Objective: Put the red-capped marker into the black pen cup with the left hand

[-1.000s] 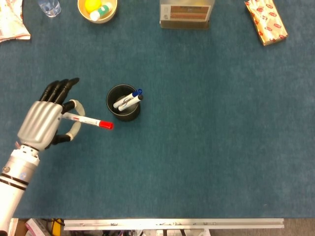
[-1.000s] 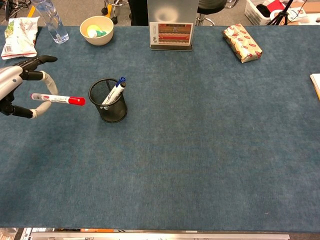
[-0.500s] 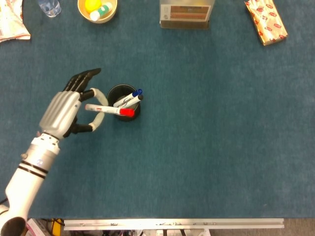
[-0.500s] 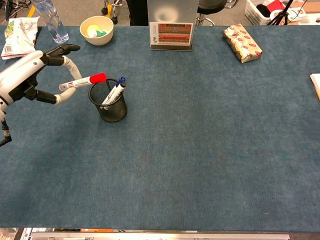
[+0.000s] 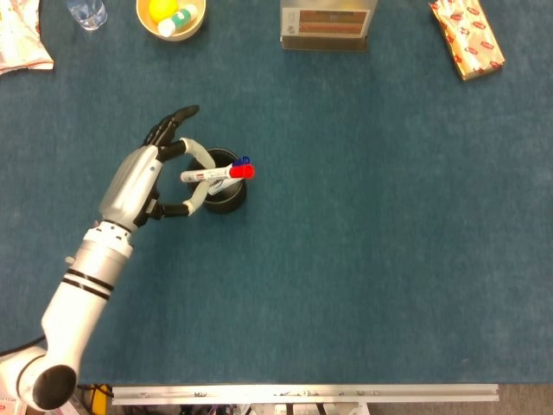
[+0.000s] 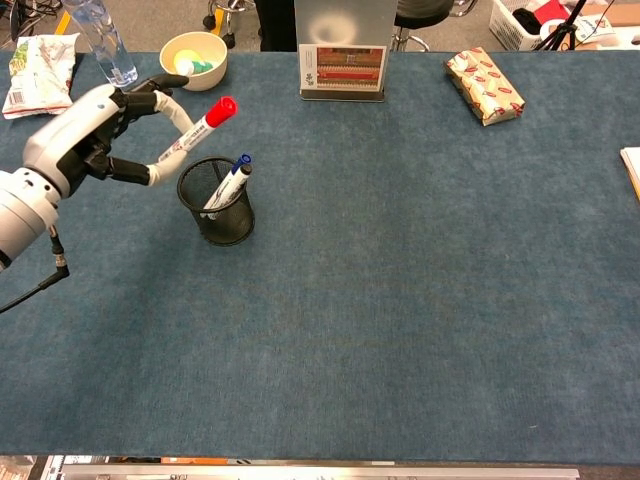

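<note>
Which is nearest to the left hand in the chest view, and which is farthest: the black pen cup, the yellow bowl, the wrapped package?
Measured from the left hand:
1. Black pen cup, just to its right, slightly nearer the camera.
2. Yellow bowl, behind it at the table's far edge.
3. Wrapped package, far across on the right.

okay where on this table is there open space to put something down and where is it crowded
Open: the wide bare blue cloth from the black pen cup to the near edge, and rightward below the wrapped packet. Crowded: the far left, where the left hand holds the red-capped marker above the cup, beside the bowl, bottle and snack bag.
</note>
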You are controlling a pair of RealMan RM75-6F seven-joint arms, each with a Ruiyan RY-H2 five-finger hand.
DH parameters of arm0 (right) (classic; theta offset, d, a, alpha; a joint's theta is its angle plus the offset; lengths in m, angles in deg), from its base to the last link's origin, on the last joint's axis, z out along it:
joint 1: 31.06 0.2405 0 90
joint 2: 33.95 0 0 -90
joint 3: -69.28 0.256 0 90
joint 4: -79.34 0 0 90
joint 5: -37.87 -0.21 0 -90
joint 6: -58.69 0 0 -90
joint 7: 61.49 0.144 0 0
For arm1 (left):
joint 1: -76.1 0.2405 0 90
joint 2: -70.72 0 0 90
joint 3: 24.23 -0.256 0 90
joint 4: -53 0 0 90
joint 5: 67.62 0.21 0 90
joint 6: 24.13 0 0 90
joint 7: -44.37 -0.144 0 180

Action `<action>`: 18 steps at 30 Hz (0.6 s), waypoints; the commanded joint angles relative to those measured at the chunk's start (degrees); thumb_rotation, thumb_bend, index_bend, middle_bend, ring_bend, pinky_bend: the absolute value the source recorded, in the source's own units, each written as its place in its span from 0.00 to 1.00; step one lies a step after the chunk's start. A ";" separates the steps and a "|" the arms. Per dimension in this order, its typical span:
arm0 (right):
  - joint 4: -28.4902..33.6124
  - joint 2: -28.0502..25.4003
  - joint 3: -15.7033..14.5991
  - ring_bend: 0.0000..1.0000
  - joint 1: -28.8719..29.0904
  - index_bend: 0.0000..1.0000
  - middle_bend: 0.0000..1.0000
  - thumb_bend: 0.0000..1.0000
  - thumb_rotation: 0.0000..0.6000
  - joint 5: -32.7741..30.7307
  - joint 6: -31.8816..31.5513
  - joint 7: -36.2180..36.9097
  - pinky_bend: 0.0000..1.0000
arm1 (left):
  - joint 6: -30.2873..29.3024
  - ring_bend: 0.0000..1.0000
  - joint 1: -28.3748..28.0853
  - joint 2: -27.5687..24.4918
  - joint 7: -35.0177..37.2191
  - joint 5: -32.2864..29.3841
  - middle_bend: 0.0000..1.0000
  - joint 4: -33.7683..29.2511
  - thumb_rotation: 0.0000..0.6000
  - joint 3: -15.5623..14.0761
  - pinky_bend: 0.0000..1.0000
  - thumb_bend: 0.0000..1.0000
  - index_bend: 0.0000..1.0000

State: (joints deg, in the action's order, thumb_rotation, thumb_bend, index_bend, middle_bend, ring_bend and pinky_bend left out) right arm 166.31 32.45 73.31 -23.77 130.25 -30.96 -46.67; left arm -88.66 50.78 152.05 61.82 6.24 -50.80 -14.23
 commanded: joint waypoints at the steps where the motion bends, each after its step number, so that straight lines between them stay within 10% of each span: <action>1: 0.01 -0.02 0.02 0.40 -0.01 0.57 0.50 0.10 1.00 -0.01 -0.03 0.04 0.43 | -0.29 0.00 0.41 4.36 8.47 -1.41 0.07 3.83 1.00 1.68 0.00 0.42 0.58; 18: 0.10 -0.17 0.08 0.40 -0.02 0.57 0.50 0.10 1.00 -0.29 0.15 0.21 0.43 | 1.71 0.00 0.30 9.87 15.67 -0.16 0.07 12.87 1.00 0.44 0.00 0.42 0.58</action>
State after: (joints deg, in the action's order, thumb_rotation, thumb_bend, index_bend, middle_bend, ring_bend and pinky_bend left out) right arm 166.41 32.28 73.39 -23.79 129.95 -30.82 -46.46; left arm -87.09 51.01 161.70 77.21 5.90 -38.13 -13.61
